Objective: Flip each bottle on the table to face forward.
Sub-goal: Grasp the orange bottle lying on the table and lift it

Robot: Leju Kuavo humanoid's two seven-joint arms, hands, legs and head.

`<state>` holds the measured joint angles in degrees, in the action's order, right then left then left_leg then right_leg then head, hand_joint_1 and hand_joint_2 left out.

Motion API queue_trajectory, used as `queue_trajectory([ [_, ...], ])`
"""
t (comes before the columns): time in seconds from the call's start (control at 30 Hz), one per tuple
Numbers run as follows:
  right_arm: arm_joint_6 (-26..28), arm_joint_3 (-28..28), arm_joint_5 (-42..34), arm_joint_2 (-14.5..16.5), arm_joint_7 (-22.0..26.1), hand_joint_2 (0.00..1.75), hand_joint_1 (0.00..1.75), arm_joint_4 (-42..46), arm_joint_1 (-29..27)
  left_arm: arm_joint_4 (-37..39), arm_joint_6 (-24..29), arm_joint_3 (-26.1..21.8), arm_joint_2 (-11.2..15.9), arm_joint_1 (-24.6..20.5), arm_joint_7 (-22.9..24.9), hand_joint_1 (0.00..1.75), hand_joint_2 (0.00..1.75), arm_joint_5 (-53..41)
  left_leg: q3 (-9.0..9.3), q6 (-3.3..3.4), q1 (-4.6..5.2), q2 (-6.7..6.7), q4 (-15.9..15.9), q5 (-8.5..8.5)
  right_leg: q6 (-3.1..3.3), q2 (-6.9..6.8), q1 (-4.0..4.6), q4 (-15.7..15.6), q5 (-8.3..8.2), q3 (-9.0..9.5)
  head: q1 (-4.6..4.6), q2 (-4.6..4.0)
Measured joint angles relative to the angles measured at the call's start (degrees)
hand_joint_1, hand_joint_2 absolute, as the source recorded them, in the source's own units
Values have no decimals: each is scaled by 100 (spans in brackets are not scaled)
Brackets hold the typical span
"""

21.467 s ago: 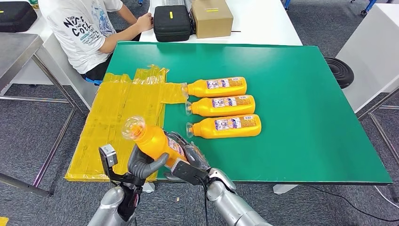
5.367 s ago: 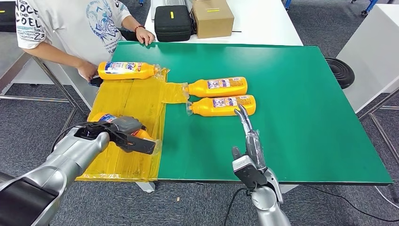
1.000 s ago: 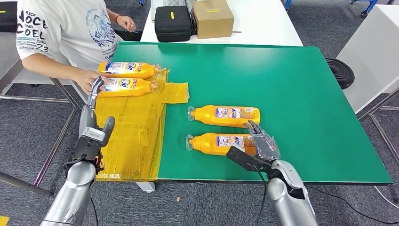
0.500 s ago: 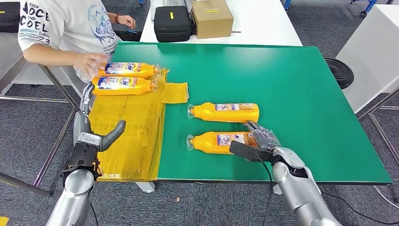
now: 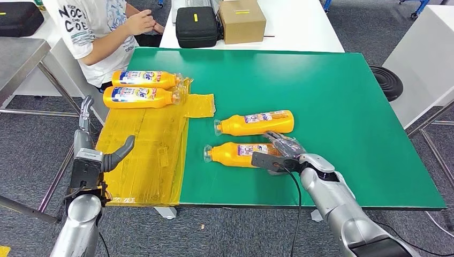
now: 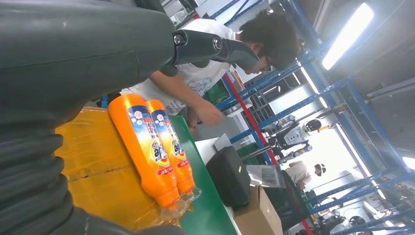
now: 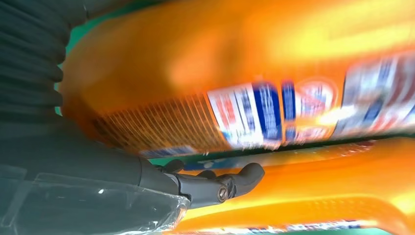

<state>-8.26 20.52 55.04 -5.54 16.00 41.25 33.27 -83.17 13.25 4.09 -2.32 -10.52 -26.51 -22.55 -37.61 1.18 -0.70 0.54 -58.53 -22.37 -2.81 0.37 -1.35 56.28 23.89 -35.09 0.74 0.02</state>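
though blurred, glossy orange bottle [image 5: 241, 154] under right hand [image 5: 282, 152]

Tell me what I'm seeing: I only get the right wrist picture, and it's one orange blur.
Observer: The right hand grips the base end of the near bottle, which lies on the green table.
Operator: Any more bottles?
Observer: One just behind it, the far bottle, and two bottles side by side on a yellow sheet.
Operator: And the other hand?
Observer: The left hand is open at that sheet's edge, holding nothing.
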Motion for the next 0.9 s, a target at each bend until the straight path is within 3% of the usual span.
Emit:
queue_trajectory([
  [0.1,26,45,-62,1,39,175,175,-56,18,11,-3,-1,0,0,22,0,175,33,2,0,0,0,0,0,0,0,0,0,0,1,0,0],
  [0.47,105,141,-263,-13,115,175,175,-121,28,53,-22,-20,3,20,81,0,175,99,6,0,0,0,0,1,0,0,0,0,-1,5,0,0],
  [0.9,911,-45,-1366,210,1260,175,175,1114,-946,151,-318,-54,-1,84,46,0,175,715,-7,-1,-1,5,0,-1,1,-3,0,1,2,-6,0,0],
])
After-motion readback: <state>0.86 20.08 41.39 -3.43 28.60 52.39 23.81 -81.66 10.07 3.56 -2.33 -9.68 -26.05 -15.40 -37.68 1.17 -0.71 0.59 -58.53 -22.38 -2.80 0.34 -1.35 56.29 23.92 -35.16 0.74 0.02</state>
